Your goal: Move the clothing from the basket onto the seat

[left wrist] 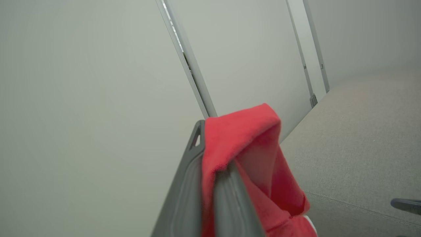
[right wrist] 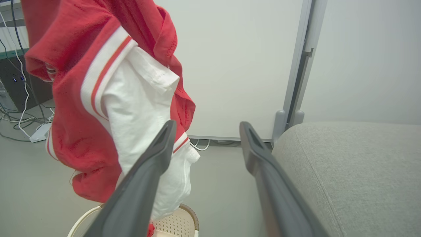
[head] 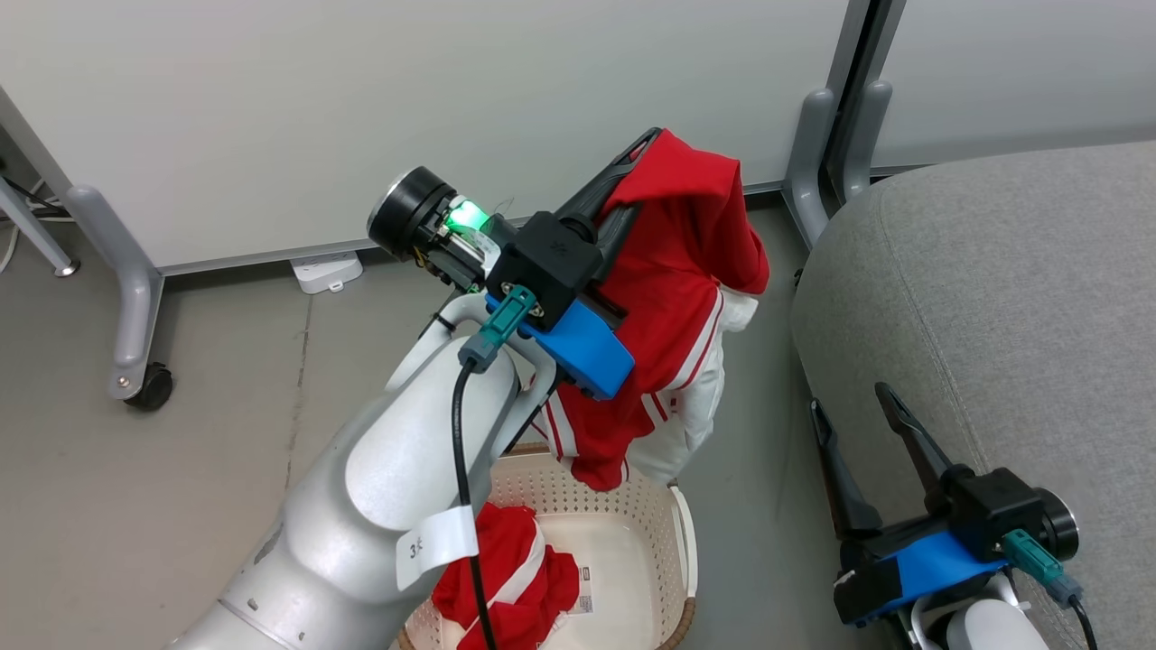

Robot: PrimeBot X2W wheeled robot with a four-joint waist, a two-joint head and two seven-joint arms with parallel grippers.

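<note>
My left gripper (head: 637,167) is shut on a red garment with white stripe trim (head: 673,298), which hangs in the air above the basket's far rim. The left wrist view shows red cloth (left wrist: 243,144) pinched between the two grey fingers. A second red garment (head: 510,578) lies crumpled inside the cream perforated basket (head: 632,533) on the floor. The grey seat (head: 993,298) is to the right. My right gripper (head: 853,397) stands open and empty, low beside the seat's front edge. From the right wrist, the hanging garment (right wrist: 108,85) shows at left, the seat (right wrist: 355,174) at right.
White partition panels on grey wheeled legs (head: 135,298) stand behind the basket. A white power strip (head: 327,271) lies on the grey floor by the panel. Another panel's legs (head: 835,135) stand next to the seat's far corner. Cables and a dark unit (right wrist: 19,92) are at far left.
</note>
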